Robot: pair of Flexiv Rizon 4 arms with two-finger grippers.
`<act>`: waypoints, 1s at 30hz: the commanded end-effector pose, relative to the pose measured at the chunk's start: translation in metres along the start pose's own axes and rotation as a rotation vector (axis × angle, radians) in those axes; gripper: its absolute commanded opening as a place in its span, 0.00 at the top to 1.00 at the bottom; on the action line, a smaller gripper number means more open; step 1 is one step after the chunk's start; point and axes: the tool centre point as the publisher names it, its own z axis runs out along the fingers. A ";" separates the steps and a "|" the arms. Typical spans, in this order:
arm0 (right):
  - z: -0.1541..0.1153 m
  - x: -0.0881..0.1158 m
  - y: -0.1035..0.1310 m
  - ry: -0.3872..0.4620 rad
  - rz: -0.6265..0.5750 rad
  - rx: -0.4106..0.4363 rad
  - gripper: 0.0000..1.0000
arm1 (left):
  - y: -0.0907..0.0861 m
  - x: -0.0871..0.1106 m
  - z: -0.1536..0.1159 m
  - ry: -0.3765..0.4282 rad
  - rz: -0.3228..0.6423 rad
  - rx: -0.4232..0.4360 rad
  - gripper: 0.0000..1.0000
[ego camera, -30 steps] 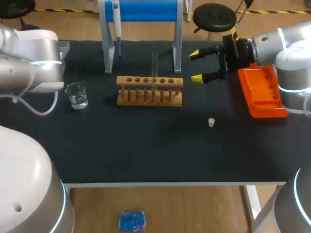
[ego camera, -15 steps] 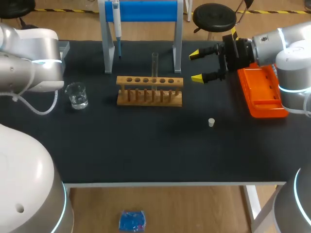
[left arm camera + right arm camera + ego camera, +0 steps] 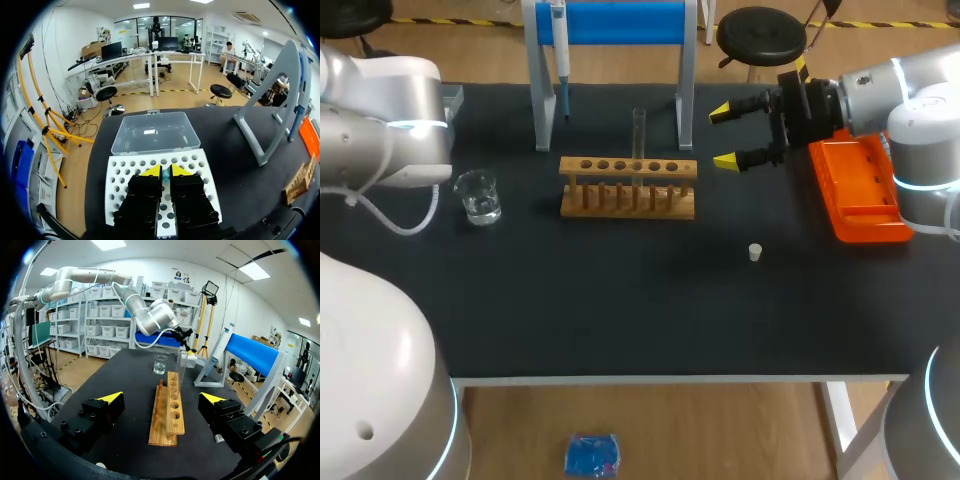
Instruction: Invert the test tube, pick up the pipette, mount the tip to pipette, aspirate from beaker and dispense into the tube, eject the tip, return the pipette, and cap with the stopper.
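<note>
On the black table (image 3: 620, 310), near its middle, stands a wooden test tube rack (image 3: 628, 188) with one row of holes. The test tube (image 3: 639, 130) is in one of the middle holes. It is upright, of clear glass, and it rises well above the rack. I cannot tell which of its ends is up.

To the left of the rack, apart from it, is a small glass beaker (image 3: 478, 195). Behind the rack is a grey stand with a blue bar (image 3: 620, 22), and the pipette (image 3: 560, 50) hangs from it with the point down. The small white stopper (image 3: 755, 252) lies alone on the table, in front of the rack and to its right. An orange tray (image 3: 860, 190) is at the right edge.

The right gripper (image 3: 723, 136) hangs just beside the right end of the rack. Its fingers are wide apart and hold nothing.

The left gripper (image 3: 165, 171) is over a white tip box (image 3: 120, 180) with many holes, whose clear lid (image 3: 155, 132) is folded back. Its fingers are pressed almost together, with only a thin gap between them.
</note>
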 end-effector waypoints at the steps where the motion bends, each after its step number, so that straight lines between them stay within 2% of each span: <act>1: 0.000 0.000 -0.001 0.000 -0.001 0.000 0.00 | -0.005 0.000 -0.003 0.003 0.003 -0.011 1.00; 13: 0.000 0.000 -0.001 0.000 -0.001 0.000 0.00 | -0.014 0.001 -0.014 -0.009 0.014 -0.004 1.00; 30: 0.000 0.000 -0.001 0.000 -0.001 0.000 0.00 | -0.036 0.002 -0.045 -0.046 0.045 0.014 1.00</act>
